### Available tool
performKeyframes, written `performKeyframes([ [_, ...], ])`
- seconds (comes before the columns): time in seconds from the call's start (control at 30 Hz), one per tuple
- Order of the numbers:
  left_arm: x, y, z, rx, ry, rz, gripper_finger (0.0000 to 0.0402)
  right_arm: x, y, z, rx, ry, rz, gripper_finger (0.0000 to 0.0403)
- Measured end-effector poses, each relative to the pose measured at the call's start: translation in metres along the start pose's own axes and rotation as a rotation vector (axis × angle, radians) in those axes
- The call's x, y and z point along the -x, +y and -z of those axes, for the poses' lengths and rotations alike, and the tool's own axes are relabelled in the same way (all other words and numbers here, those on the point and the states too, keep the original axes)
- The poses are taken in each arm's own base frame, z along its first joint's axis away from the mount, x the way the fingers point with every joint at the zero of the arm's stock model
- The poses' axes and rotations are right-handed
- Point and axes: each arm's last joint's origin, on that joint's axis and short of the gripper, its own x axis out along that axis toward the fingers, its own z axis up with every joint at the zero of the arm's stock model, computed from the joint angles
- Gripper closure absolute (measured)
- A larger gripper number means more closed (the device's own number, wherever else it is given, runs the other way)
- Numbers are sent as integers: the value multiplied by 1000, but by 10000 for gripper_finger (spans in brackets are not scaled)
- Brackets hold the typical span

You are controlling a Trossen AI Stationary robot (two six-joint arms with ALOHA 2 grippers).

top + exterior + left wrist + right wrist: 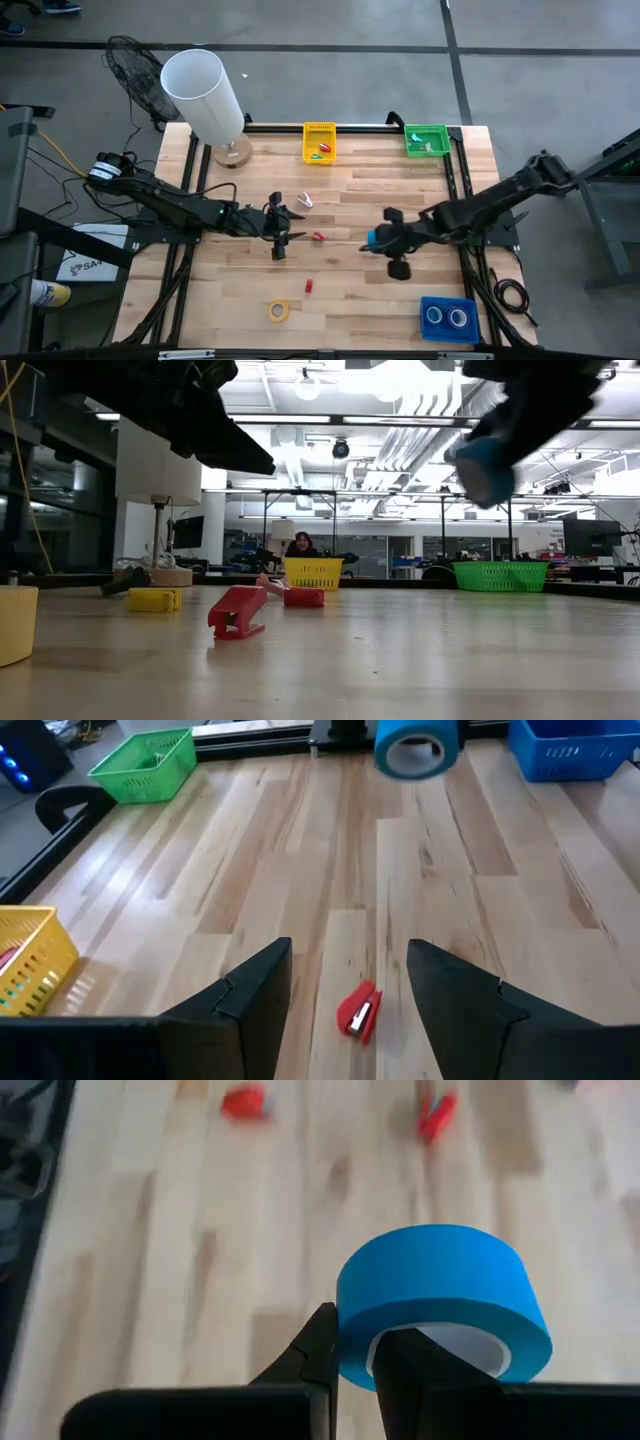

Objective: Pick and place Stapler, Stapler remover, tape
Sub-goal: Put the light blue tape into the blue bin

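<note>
You are looking straight down on the whole wooden table (pixel 340 290) from the high camera. The low camera is sitting at tabletop level, facing the yellow basket (pixel 313 573) and green basket (pixel 500 576). Both wrist cameras are looking close over the boards, sharing the blue tape roll (pixel 415 747).

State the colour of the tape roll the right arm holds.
Blue tape roll, pale core; clearest in the right wrist view.

A lab or workshop hall: a wooden bench (pixel 340 290) on a concrete floor (pixel 330 25), exposed ceiling ducts (pixel 400 445), distant workstations.
</note>
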Motion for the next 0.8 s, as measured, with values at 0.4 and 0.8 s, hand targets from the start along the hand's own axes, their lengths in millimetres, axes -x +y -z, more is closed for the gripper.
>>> performKeyframes([
  [0.4,0,0,0,4,-3,1,206,29,31,48,-137,357,-101,374],
  [0.8,0,0,0,5,-3,1,206,41,53,74,-267,544,-114,374],
])
